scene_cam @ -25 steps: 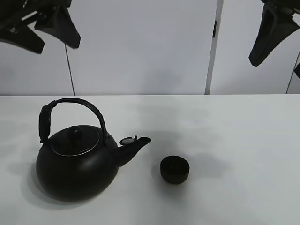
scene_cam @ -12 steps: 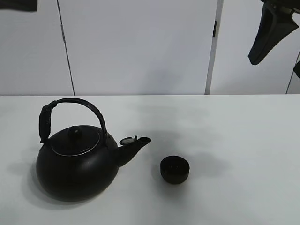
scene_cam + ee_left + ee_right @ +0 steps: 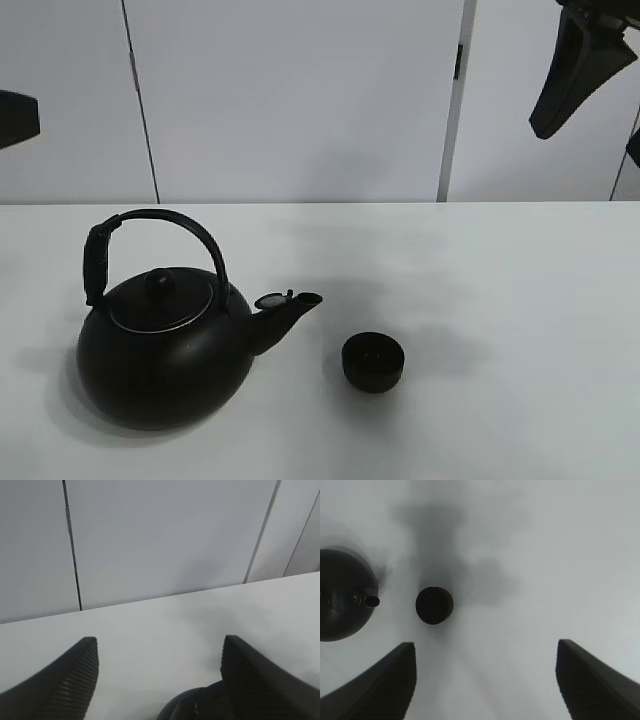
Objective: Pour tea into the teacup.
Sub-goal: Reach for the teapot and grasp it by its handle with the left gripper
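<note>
The big round black kettle (image 3: 165,350) with its arched handle stands on the white table (image 3: 520,300) at the front left, spout pointing right. The small matte-black teacup (image 3: 373,361) stands just right of the spout, apart from it. My left gripper (image 3: 160,642) is open and empty, high up; only a dark piece of it (image 3: 12,118) shows at the left edge of the exterior view, and a bit of the kettle (image 3: 192,705) lies below it. My right gripper (image 3: 486,647) is open and empty, high above the table, with the teacup (image 3: 434,605) and kettle (image 3: 342,595) below it. One of its fingers (image 3: 578,70) shows at top right.
White wall panels (image 3: 300,100) with dark seams stand behind the table's far edge. Nothing else stands on the table.
The left gripper has moved from the top left of the exterior view out to the left edge and lower. The right gripper, kettle and teacup have not moved.
</note>
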You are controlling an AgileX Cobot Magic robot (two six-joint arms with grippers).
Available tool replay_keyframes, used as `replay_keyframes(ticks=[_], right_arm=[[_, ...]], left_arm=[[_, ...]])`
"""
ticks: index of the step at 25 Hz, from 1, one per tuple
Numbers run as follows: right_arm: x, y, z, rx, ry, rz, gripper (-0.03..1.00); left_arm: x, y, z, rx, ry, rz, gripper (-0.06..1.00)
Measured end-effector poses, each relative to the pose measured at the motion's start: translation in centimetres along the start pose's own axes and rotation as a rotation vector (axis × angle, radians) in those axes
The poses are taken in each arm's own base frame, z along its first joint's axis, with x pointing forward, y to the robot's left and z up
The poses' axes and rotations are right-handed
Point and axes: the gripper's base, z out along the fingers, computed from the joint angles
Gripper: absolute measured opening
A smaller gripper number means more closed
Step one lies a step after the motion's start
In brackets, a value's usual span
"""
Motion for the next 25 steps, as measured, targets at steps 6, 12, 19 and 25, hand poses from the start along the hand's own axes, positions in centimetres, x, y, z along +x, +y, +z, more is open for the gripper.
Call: replay_keyframes(ticks=[6, 12, 19, 25], right_arm=[[0.0, 0.0, 0.0, 0.0, 0.0, -0.001, 0.54], [0.0, 0.0, 0.0, 0.0, -0.003, -0.004, 0.54], [0.0, 0.0, 0.0, 0.0, -0.003, -0.004, 0.54], [-0.1, 0.0, 0.0, 0.0, -0.006, -0.004, 0.54]], left_arm=[[1.8, -0.4, -0.9, 0.058, -0.005, 0.008, 0.5], [3.2, -0.9, 0.0, 0.112, 0.055, 0.07, 0.5], [5.5, -1.2, 2.5, 0.136, 0.083, 0.067, 0.5], [7.4, -1.1, 4.3, 0.124, 0.037, 0.035, 0.5]])
